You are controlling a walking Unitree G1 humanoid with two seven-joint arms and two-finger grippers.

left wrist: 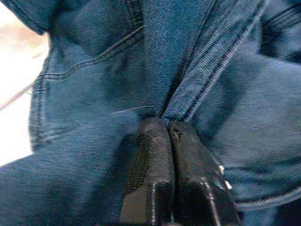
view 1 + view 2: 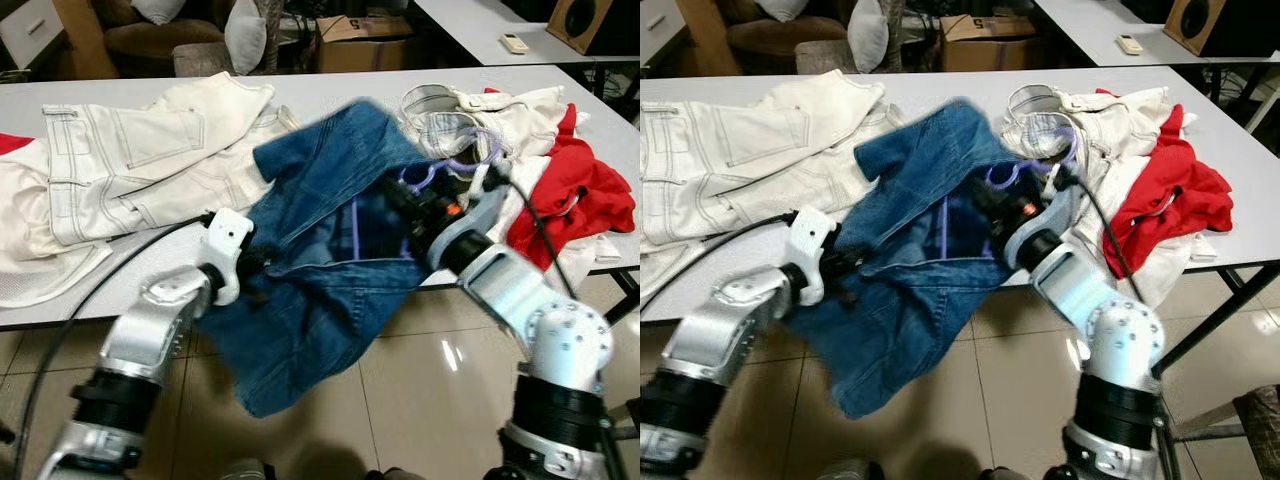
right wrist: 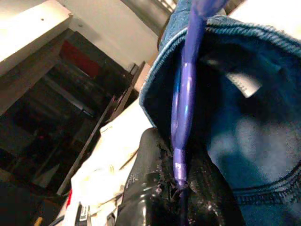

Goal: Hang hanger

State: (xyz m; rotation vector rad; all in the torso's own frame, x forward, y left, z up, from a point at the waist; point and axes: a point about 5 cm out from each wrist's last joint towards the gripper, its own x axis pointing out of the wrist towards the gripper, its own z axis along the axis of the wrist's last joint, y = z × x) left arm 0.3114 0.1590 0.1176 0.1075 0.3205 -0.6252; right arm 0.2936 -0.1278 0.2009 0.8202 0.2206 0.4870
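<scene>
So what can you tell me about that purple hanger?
The purple hanger looks like thin, shiny, see-through plastic. The right gripper is shut on one bar of it, and that bar runs inside the opening of the blue denim garment. Its curved end pokes out above the denim, near the white clothes on the table. The rest is partly hidden by cloth.

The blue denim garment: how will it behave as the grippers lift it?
The blue denim garment is probably floppy: it sags off the table edge between the left gripper and right gripper. It looks fairly heavy, and may slide along the thin purple hanger.
</scene>
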